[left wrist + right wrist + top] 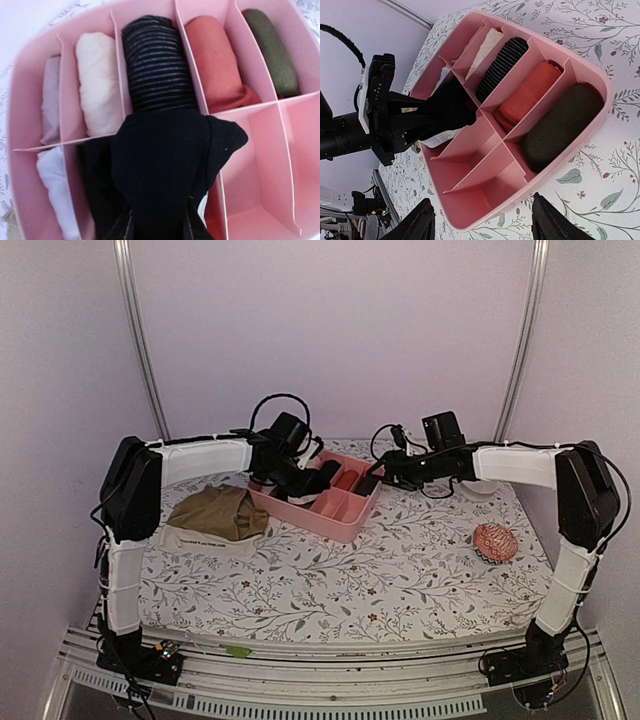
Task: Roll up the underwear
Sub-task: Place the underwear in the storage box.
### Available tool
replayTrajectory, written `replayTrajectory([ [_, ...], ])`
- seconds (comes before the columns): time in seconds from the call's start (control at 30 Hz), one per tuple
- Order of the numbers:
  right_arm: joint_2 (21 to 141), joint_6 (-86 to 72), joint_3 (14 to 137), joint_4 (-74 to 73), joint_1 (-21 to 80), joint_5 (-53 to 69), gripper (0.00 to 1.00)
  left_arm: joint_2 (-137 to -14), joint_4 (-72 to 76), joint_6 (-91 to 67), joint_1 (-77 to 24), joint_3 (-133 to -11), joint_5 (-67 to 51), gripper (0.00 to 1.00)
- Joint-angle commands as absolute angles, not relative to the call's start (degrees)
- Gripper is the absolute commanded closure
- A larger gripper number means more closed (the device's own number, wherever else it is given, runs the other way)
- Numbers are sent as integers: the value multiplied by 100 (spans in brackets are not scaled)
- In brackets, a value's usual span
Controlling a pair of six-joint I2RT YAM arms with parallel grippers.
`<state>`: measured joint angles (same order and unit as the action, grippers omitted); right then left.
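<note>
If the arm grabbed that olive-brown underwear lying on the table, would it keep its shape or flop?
Probably flop: the olive-brown underwear lies crumpled in soft folds, so it would likely droop when lifted. It looks thin and light. Pushed across the patterned tablecloth, it would likely bunch rather than slide.

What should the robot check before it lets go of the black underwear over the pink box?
1. Left tool gripping the black underwear: ok.
2. Black underwear above the pink box: ok.
3. Slot right under it free: cannot tell, the underwear hides it.
4. Empty slots next to it: ok.
5. Right tool open, holding nothing: ok.
6. Brown underwear on the table rolled: not ok, it lies in a loose heap.
</note>
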<state>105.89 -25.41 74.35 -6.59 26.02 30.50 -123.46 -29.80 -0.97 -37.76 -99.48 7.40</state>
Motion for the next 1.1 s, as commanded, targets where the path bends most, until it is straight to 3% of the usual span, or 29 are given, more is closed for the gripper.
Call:
replayTrajectory([
  [0.0, 10754, -2667, 7750, -536, 2803, 3171, 40, -12319, -3247, 124, -3657, -10104, 1345, 100],
  [0.17, 11162, -2940, 8225, -361, 3051, 3184, 61, -12152, -3025, -17, -3587, -9759, 811, 100],
  [0.5, 12632, -3659, 9646, -181, 3547, 3204, 86, -11907, -2445, -35, -3541, -9321, 572, 100],
  [0.77, 13312, -3759, 10166, -409, 3621, 3150, 93, -11755, -2104, 79, -3524, -9006, 388, 100],
  [1.07, 13750, -3916, 10468, -497, 3623, 2887, 93, -11867, -1953, 359, -3522, -8893, -234, 100],
])
